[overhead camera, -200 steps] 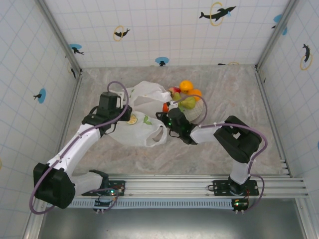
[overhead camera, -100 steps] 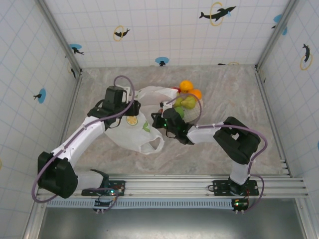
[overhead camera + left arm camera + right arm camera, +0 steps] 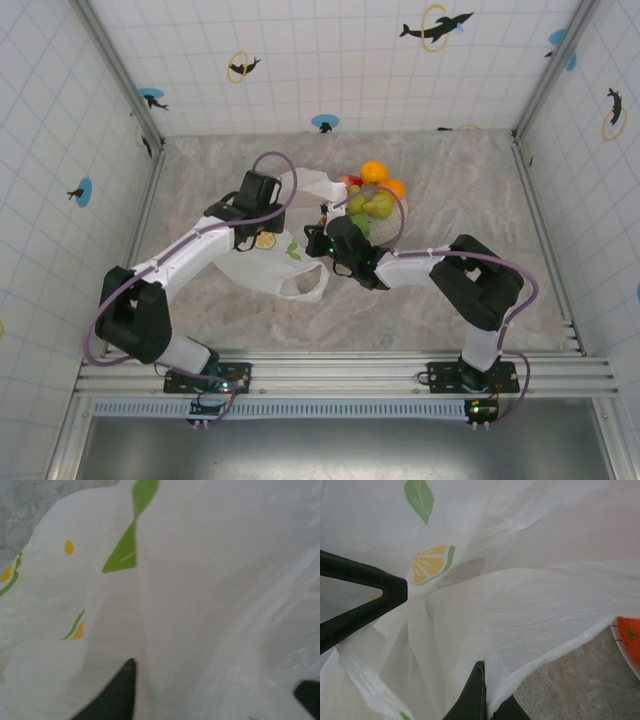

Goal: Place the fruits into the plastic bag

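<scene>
Two arms are reaching to the plastic bag [image 3: 258, 266] near the middle of the marbled surface [image 3: 460, 170], as the top camera shows. The bag, white and translucent with lemon-slice and green-leaf prints, is lying crumpled on the surface between the arms. One loop handle [image 3: 306, 287] is pointing toward the near edge, and the bag's far part is lying just beside the plate [image 3: 404, 218]. The fruits [image 3: 376, 196] are sitting heaped on that plate, just right of the bag and outside it. Two oranges [image 3: 374, 171] are at the far side, a red apple [image 3: 350, 181] is at the left, and a yellow-green pear [image 3: 379, 206] is toward the near side.

The left jaws are hanging over the bag's far-left part. In the left wrist view two dark fingertips [image 3: 122, 692] are standing apart at the lower edge with bag film lying across the gap; whether they are gripping that film cannot be told. The right jaws are sitting between bag and plate, closed on the bag. In the right wrist view the film is gathering into taut folds at the dark fingers [image 3: 367, 597]. At the right edge of that view an orange-red fruit [image 3: 631, 642] is lying on the plate's white rim, with bare surface showing below it.
</scene>
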Controlling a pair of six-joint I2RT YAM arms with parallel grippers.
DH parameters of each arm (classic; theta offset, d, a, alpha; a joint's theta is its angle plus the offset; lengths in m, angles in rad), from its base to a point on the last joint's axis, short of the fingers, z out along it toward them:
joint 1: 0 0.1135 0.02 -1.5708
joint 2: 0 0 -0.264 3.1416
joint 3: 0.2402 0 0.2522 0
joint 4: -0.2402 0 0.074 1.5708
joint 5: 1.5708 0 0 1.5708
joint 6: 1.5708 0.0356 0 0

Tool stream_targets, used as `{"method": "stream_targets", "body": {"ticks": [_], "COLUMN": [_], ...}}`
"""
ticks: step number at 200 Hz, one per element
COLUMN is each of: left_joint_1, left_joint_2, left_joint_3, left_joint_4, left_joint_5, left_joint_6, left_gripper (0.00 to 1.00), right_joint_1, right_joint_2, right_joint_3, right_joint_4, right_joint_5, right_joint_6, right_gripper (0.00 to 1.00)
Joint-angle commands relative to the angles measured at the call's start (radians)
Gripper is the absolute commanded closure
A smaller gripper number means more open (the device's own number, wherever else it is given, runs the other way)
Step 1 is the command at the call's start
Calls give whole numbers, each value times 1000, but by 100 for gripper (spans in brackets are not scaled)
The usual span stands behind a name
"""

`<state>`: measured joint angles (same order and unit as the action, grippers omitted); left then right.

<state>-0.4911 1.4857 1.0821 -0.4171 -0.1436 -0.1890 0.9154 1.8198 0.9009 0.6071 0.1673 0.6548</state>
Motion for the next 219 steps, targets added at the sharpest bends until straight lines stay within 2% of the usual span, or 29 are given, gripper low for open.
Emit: {"method": "stream_targets", "body": {"ticks": [1, 11, 31, 53, 76, 103, 122, 140, 174, 199, 219], "left_joint_1": [5, 31, 129, 179, 209, 266, 294, 306, 309, 310, 310], "left_joint_2": [-64, -105, -157, -165, -180, -170, -178, -199, -220, -218, -219], "left_joint_3": [45, 38, 33, 51, 31, 8, -35, -68, -119, -125, -135], "left_joint_4": [-16, -4, -18, -61, -39, -25, 18, 52, 99, 102, 108], "left_joint_5": [12, 83, 240, 286, 324, 363, 381, 360, 359, 409, 410], "left_joint_6": [20, 13, -17, -34, -72, -186, -251, -306, -390, -440, -471], "left_gripper": [90, 100, 100, 100, 100, 100, 100, 100, 100, 100, 100], "right_joint_1": [-20, -47, -81, -97, -116, -128, -137, -145, -173, -228, -242], "right_joint_2": [-45, -49, -40, -27, -48, -127, -213, -299, -447, -470, -418], "right_joint_3": [-42, -75, -63, -2, 25, 18, -28, -78, -177, -191, -154], "right_joint_4": [-29, -14, -49, -134, -194, -290, -322, -348, -410, -488, -509], "right_joint_5": [50, 16, -66, -149, -259, -354, -390, -418, -366, -162, -65], "right_joint_6": [25, 45, 26, -38, -119, -211, -254, -277, -319, -316, -331], "right_gripper": [100, 100, 93, 82, 61, 35, 19, 9, 3, 3, 4]}}
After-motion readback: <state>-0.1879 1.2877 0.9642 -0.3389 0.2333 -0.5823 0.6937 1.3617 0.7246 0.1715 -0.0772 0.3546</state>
